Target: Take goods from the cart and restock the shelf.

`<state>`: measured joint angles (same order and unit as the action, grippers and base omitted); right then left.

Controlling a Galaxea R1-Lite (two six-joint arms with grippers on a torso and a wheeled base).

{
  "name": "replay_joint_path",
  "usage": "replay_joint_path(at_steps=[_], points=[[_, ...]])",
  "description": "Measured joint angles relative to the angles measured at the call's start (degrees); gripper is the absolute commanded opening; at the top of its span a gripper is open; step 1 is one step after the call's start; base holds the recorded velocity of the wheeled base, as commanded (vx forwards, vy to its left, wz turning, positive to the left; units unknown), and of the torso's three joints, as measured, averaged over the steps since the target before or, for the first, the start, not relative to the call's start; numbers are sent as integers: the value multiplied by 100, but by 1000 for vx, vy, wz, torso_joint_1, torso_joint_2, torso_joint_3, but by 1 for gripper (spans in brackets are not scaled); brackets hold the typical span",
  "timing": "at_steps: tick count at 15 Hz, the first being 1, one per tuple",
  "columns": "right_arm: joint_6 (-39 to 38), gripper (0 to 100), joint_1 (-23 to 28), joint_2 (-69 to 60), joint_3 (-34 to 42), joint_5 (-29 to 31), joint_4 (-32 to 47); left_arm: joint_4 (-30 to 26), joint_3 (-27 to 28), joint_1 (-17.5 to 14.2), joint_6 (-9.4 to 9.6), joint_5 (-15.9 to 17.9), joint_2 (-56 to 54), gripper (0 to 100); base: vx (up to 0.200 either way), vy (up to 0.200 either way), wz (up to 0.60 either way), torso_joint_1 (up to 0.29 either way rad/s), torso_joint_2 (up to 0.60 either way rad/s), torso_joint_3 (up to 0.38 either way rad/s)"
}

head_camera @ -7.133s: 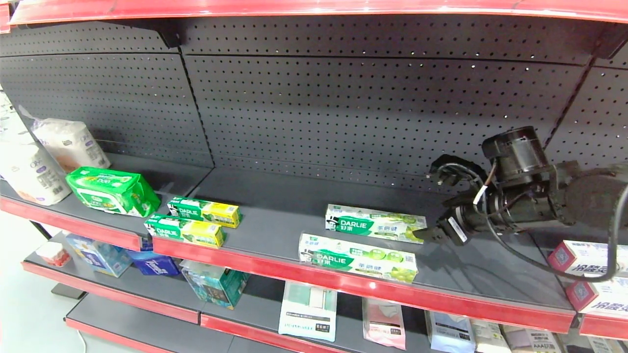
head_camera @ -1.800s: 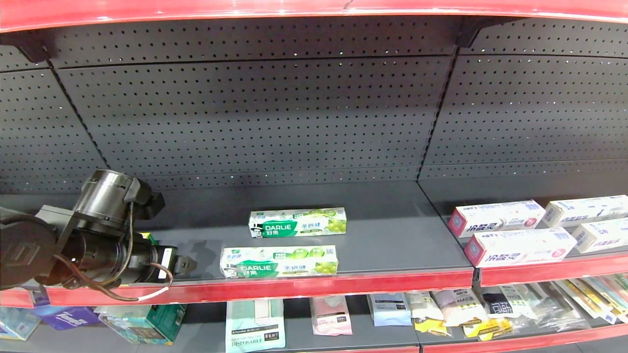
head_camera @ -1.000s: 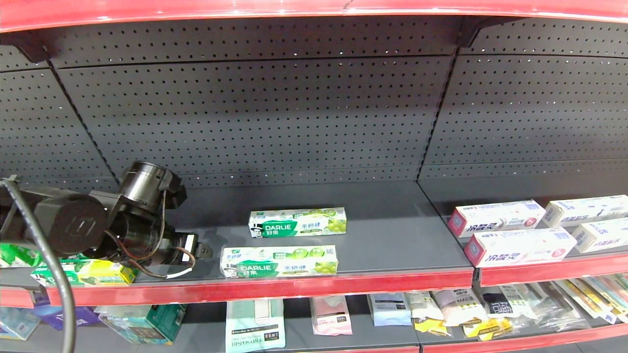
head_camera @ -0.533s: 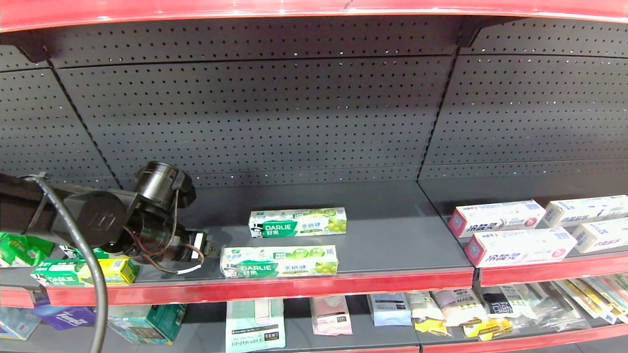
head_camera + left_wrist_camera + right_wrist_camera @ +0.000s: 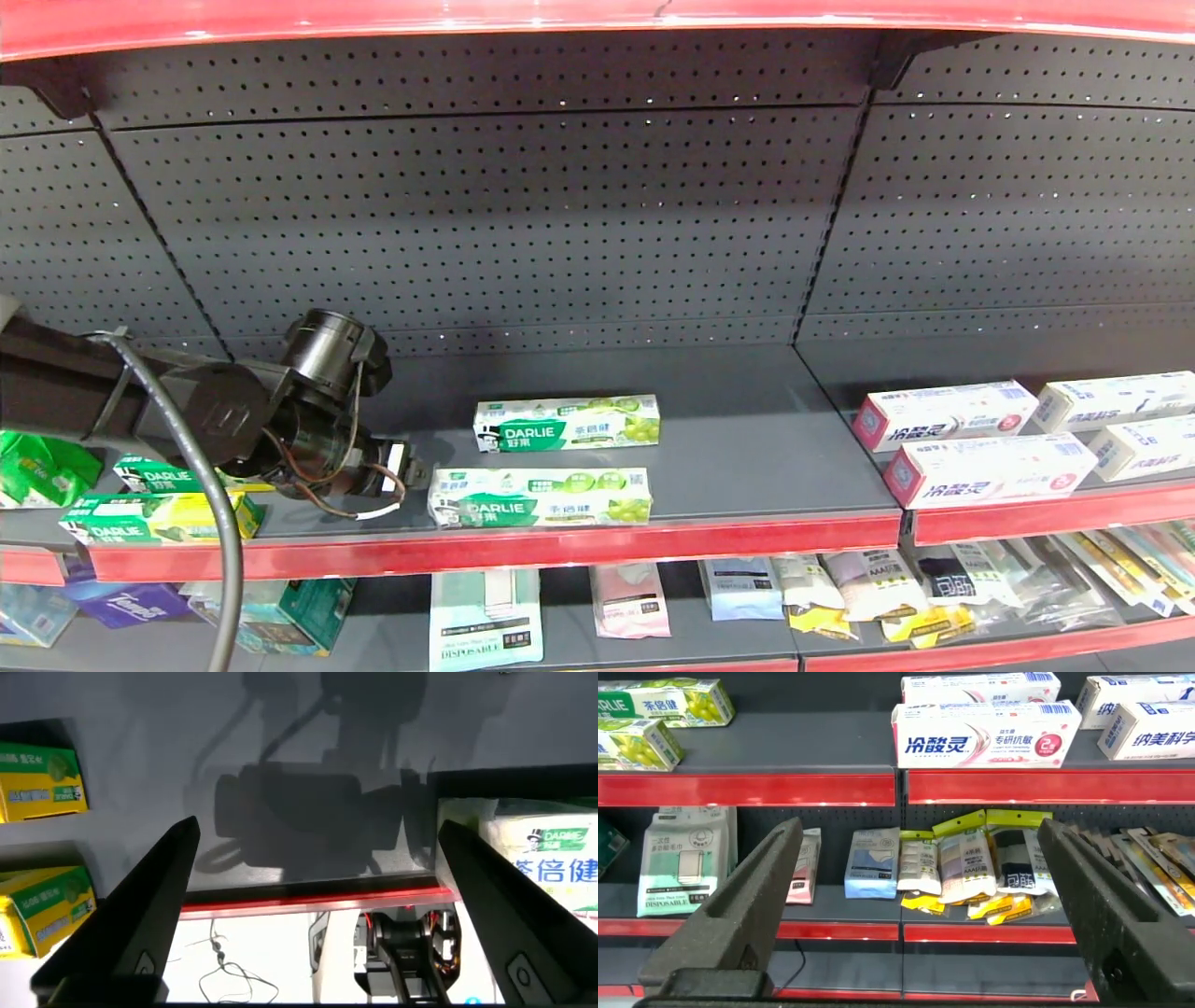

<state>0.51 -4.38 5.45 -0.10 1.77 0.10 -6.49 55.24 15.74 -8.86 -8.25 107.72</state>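
Left gripper (image 5: 422, 472) at the short left end of the front box (image 5: 540, 497), fingers spread wide and holding nothing. The box lies flat near the shelf's (image 5: 747, 439) red front edge, long axis nearly along that edge, and extends away from the fingertips toward the robot's right. In the left wrist view the box end (image 5: 547, 863) sits in line with one finger (image 5: 505, 905) rather than inside the gap; whether it touches cannot be told. Any grasp would therefore need a sideways shift first, while a push along the axis would not. The left arm is much the nearer. The right gripper (image 5: 920, 831) is also wide open and empty, facing the shelves from lower down, well apart from the box.

Counts:
- Green boxes: two, the front one and the rear box (image 5: 566, 423) behind it.
- Yellow boxes (image 5: 154, 518): two, at the left end.
- White boxes (image 5: 990, 469): four, in the right bay.
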Motion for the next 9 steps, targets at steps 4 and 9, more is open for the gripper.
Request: replay_joint_path(at_steps=[4, 9], points=[[0, 100, 0, 0, 0, 0, 0, -9, 20, 41, 0, 7, 22, 100, 0, 0, 0, 0, 0, 0], [0, 100, 0, 0, 0, 1, 0, -9, 38, 52, 0, 16, 28, 100, 0, 0, 0, 0, 0, 0]])
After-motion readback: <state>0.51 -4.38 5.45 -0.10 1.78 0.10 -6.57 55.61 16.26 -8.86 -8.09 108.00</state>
